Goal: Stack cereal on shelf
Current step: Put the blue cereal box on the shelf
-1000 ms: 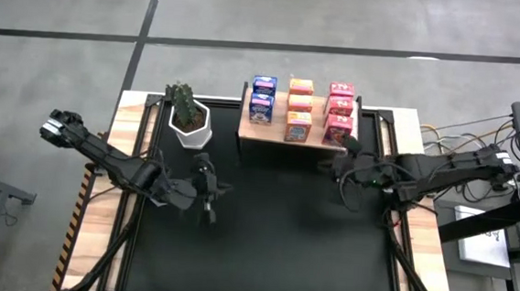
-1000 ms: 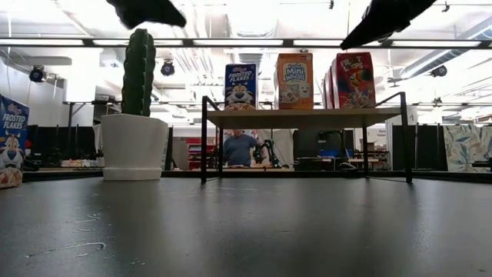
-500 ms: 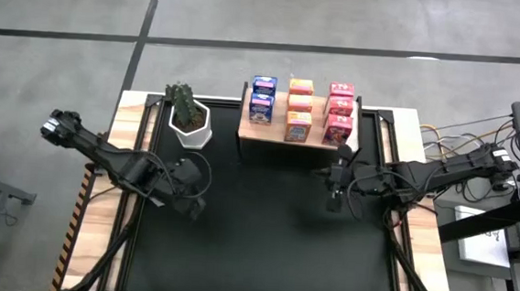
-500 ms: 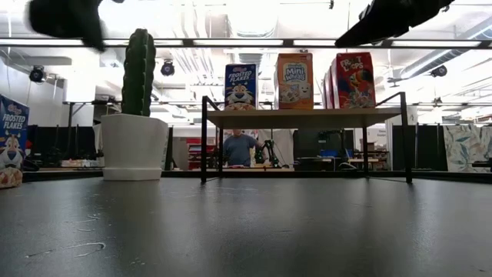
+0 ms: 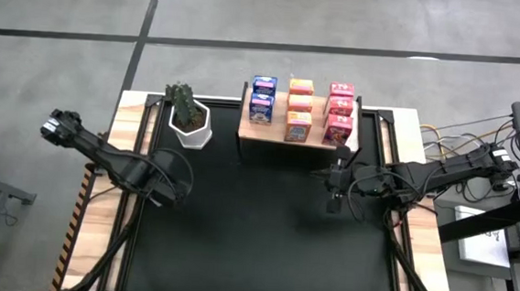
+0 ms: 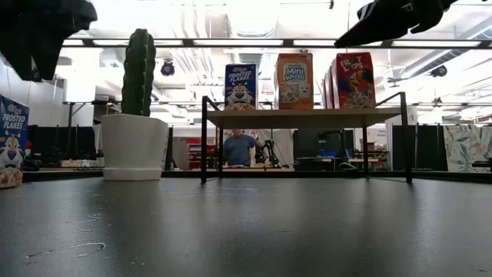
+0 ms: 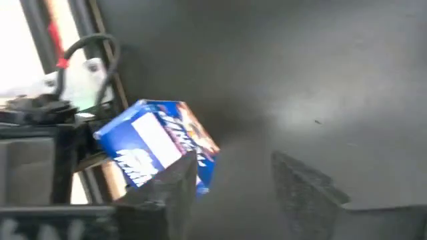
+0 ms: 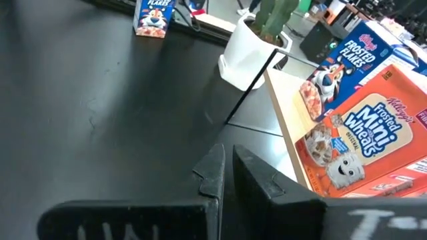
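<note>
Blue cardboard caught the eye first at the far left: a loose Frosted Flakes box [image 7: 160, 143] sat at the left edge of the counter [image 5: 262, 247], its tiger and name readable in the low view. The left tool [image 7: 233, 190] hung close over it, fingers [image 7: 303, 183] spread apart with nothing between them; one finger looked to overlap the box's corner, though I could not tell whether it touched. From above, that tool was lost in the dark of the arm near the counter's left side.

Next along stood a white pot with a cactus [image 5: 188, 118], just left of the shelf [image 5: 297, 134]. On the shelf the cereal [image 5: 299, 107] stood in three rows: two blue Frosted Flakes at left, orange Kellogg's Frosted Mini Wheats in the middle, red Froot Loops at right.

Farther right, the right tool [image 8: 227, 177] hovered over the black mat in front of the shelf's right end, its fingers pressed together and holding nothing.
</note>
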